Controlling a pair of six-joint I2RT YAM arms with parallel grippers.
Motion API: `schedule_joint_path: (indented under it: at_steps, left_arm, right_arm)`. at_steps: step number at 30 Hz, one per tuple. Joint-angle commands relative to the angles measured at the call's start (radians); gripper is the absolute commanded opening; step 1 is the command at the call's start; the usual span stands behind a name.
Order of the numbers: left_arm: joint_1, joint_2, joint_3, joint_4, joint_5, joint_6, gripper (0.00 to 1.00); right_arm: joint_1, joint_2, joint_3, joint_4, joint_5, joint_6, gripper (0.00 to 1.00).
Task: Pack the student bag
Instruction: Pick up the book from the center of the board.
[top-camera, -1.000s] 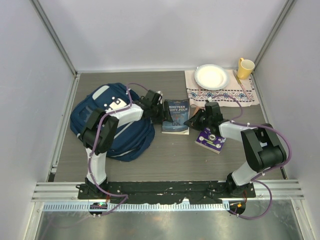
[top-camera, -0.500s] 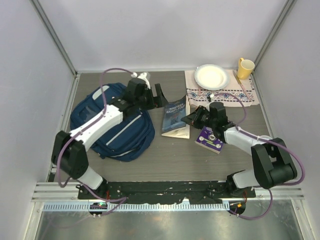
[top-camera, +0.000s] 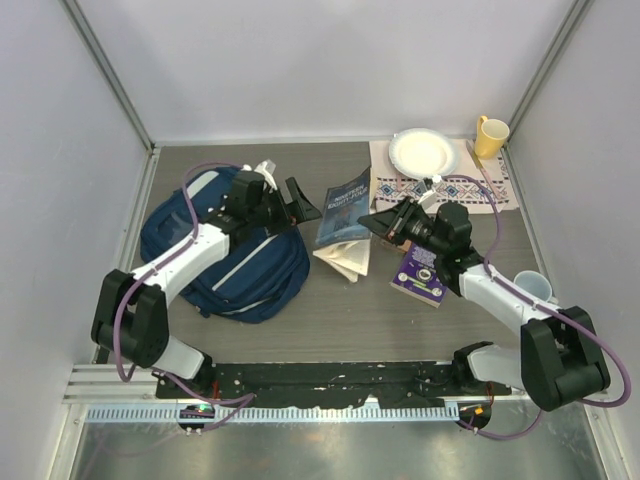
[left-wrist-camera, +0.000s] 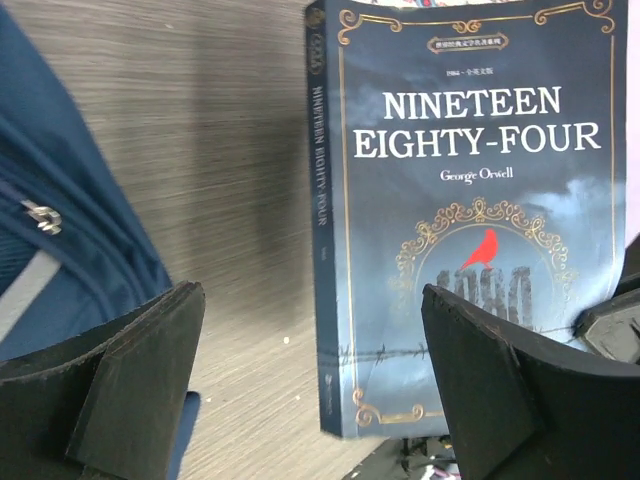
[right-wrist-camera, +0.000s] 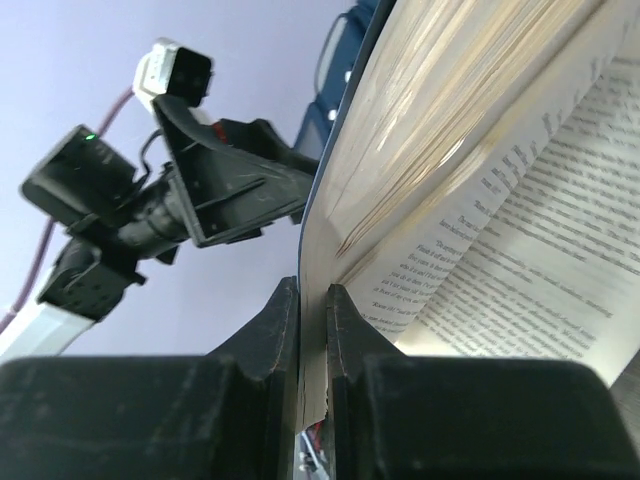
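Our right claw (right-wrist-camera: 312, 300) pinches the cover of the dark blue paperback book (left-wrist-camera: 470, 220), its pages fanning open. Our left claw (left-wrist-camera: 310, 320) gapes wide above the navy blue fabric backpack (top-camera: 190, 245).

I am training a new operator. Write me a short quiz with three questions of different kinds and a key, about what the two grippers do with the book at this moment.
1. True or false: the left gripper is shut on the book.
2. What does the right gripper pinch? A) the book's cover B) a bag strap C) a plate rim
3. Fill in: the title on the book's cover reads ____.
Key: 1 false, its jaws stand wide open. 2 A. 3 Nineteen Eighty-Four.
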Motion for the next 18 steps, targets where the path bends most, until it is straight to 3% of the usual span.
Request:
schedule_joint_path:
  at_steps: [1, 13, 18]
  left_arm:
    - [-0.003, 0.026, -0.019, 0.225, 0.13, -0.097, 0.94]
    - [-0.003, 0.257, -0.131, 0.701, 0.293, -0.365, 0.92]
    - [-0.011, 0.317, -0.152, 0.842, 0.322, -0.441, 0.86]
  right_arm:
    - [0.005, -0.044, -0.007, 0.328, -0.093, 0.112, 0.01]
    - [0.005, -0.021, -0.142, 0.701, -0.175, 0.279, 0.01]
    - [0.005, 0.019, -0.188, 0.821, -0.206, 0.343, 0.01]
